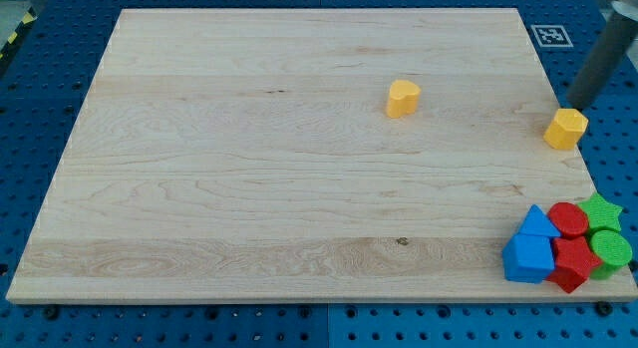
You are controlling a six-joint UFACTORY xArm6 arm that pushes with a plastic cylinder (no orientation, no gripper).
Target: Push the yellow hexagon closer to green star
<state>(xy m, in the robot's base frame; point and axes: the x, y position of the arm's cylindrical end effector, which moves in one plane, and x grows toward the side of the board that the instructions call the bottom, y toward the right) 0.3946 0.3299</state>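
The yellow hexagon sits near the board's right edge, about a third of the way down. The green star lies at the lower right, at the top right of a cluster of blocks, below the hexagon. My tip is at the end of the dark rod coming in from the view's top right; it stands just above the hexagon, touching or almost touching its upper edge. A yellow heart-shaped block sits apart, up the board to the left of the hexagon.
The cluster at the lower right also holds a blue triangle, a blue block, a red cylinder, a red star-like block and a green cylinder. The wooden board lies on a blue perforated table. A marker tag sits top right.
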